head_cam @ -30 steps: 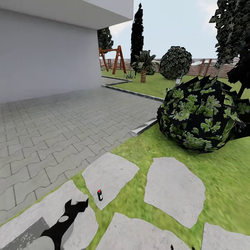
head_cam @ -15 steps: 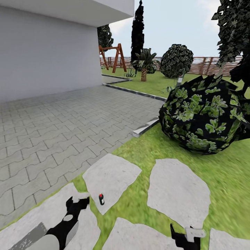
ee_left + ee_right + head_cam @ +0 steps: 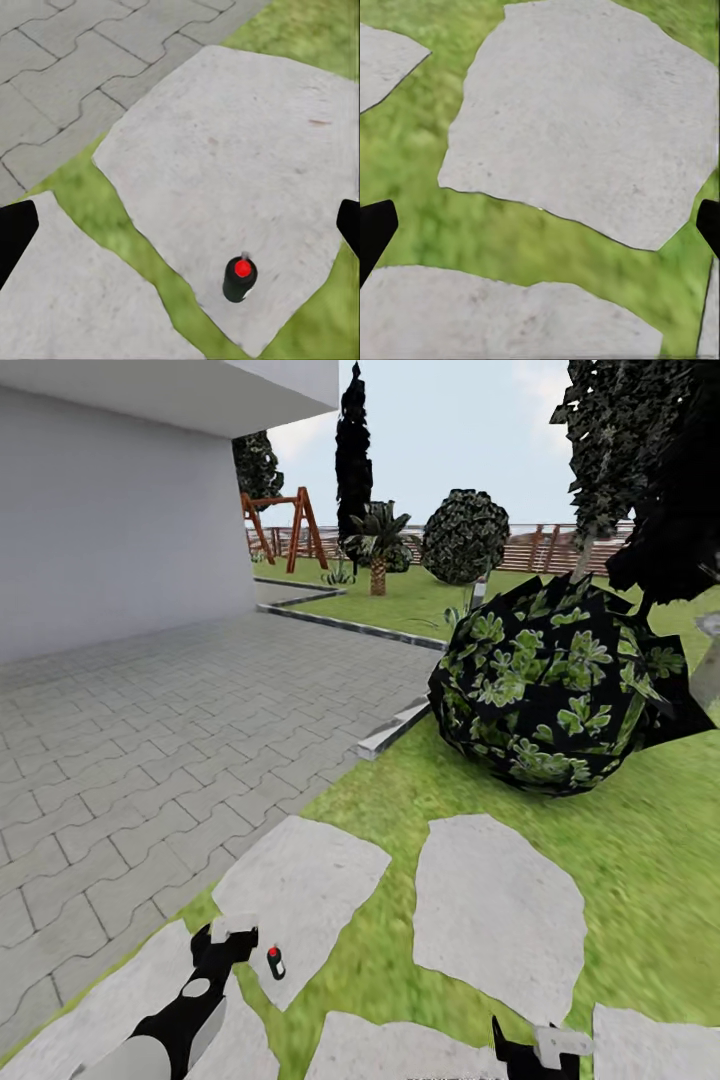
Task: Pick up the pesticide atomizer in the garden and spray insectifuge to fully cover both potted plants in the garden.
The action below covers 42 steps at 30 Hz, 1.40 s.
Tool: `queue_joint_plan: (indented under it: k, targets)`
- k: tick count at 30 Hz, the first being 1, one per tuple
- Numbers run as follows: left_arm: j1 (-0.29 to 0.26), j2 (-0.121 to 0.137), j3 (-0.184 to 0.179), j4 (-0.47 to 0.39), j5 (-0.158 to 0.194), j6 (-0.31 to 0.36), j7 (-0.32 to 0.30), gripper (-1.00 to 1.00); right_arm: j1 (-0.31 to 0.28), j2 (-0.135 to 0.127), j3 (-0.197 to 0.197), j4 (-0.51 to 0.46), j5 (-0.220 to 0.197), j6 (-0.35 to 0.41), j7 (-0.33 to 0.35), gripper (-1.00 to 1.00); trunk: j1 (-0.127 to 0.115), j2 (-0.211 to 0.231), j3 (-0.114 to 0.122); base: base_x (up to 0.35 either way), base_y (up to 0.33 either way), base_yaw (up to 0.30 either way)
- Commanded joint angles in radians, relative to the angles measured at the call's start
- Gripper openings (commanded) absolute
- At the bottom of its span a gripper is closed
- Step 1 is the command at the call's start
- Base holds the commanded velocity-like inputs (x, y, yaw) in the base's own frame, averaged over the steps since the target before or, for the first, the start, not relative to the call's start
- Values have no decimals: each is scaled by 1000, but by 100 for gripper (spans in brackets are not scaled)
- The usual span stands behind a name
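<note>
One small dark spray bottle with red cap point(image 3: 275, 962) upright on pale flat stepping stone point(image 3: 300, 880), lower left of frame. Just beside left gripper point(image 3: 226, 937), jaws apart, nothing between. Right gripper point(image 3: 530, 1043) at bottom edge, jaws apart too.

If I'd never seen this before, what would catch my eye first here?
Probably the big round dark bush with bright green leaves, sitting on the lawn at the right. Next, the tiny dark bottle with a red top, standing upright on a pale stepping stone just ahead of the left gripper.
</note>
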<state>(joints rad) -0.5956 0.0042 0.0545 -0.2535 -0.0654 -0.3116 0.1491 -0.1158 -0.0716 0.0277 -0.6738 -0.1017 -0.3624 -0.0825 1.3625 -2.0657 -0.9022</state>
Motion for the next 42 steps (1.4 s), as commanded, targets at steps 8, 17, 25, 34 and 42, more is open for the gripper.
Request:
queue_joint_plan:
  k: [8, 17, 25, 34, 42]
  targets:
    - [13, 0, 5, 3, -19, -8, -1, 100, -1, -2, 1, 2, -12, -6, 0, 100, 8, -14, -7, 1, 1, -176]
    - [33, 0, 2, -8, -19, -32, -8, 100, -1, 0, 0, 3, -13, -8, -2, 100, 42, -77, -35, 0, 0, -8]
    - [21, -10, 4, -43, -19, -28, -116, 100, -1, -2, -4, -12, -12, -6, 0, 100, 73, -133, -60, 0, 0, 0]
    - [21, -8, 2, -64, -22, -28, -110, 100, -29, -4, -4, -189, -11, -3, -1, 100, 107, -196, -88, 0, 0, 0]
    - [24, -3, 15, -60, -13, -32, -108, 100, -30, -5, -2, -183, -9, -3, 1, 100, 138, -252, -113, 0, 0, 0]
